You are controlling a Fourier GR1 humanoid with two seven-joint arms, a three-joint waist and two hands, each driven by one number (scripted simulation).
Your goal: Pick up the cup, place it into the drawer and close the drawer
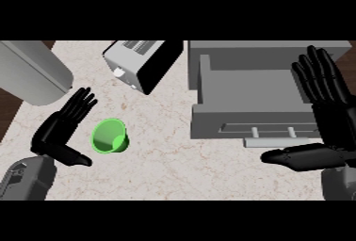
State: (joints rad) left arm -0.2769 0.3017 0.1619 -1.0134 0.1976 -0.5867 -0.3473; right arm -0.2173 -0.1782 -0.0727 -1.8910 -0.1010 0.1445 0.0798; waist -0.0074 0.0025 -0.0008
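Green plastic catches the eye first: the cup (110, 136) stands upright on the pale marbled desk (173, 160), its open mouth turned up. It sits in the left half of the desk, well apart from the drawer.

Just beside the cup, on its left, is the left robot hand (61, 129). It is released, with straight fingers (80, 103) pointing up and away and the thumb stretched out low toward the cup's near side. From where I stand I cannot tell whether it touches the cup; nothing is curled round it.

The drawer (254, 92) is a grey box pulled open on the right, its hollow facing up and its front panel with a pale handle (274, 129) nearest the robot. The right robot hand (330, 117) stands at the drawer's right edge, also released, fingers straight and upright, thumb reaching left below the drawer front. It holds nothing.

Behind the cup, a toaster (142, 61) sits at an angle with its black side toward the drawer. A large grey cylinder (31, 73) stands upright in the far left corner.
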